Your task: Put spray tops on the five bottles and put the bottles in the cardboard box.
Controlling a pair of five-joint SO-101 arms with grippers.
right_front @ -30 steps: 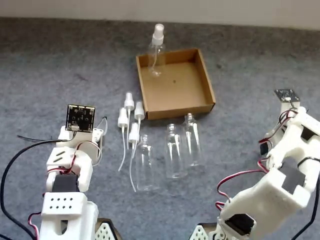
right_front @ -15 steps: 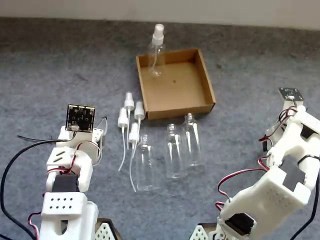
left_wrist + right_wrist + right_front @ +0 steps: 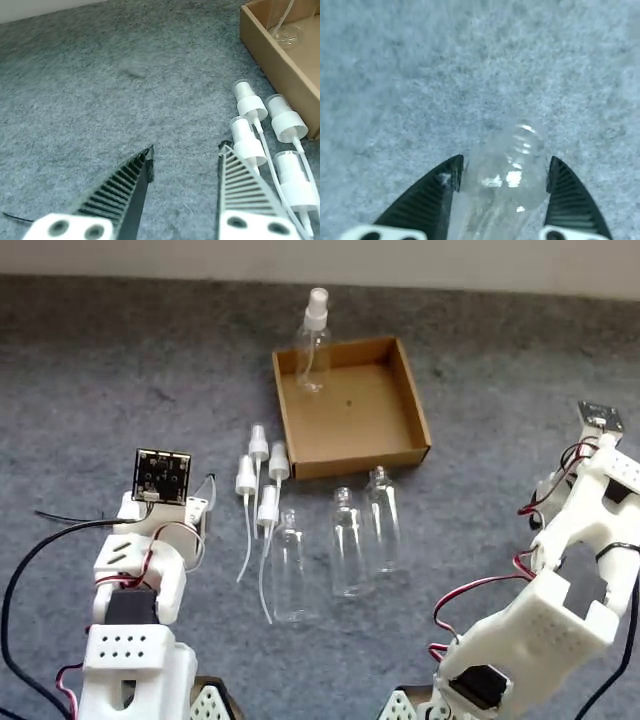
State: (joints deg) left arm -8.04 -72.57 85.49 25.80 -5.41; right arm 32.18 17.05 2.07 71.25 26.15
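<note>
Between opening fingers of right gripper, not clamped: one clear bottle, smooth and round, liable to slip or swivel under an off-centre squeeze. Left gripper: fingers wide apart, empty, just beside four spray tops on bench. Three bottles lying before cardboard box, apt to roll if nudged. One capped bottle upright inside, far corner.

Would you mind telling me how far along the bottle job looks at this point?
Done: one capped bottle stands in the cardboard box. Under way: the right gripper has its opening fingers around a fifth bottle. Left: three uncapped bottles and four spray tops lie on the carpet in front of the box; the left gripper hangs open beside the tops.
</note>
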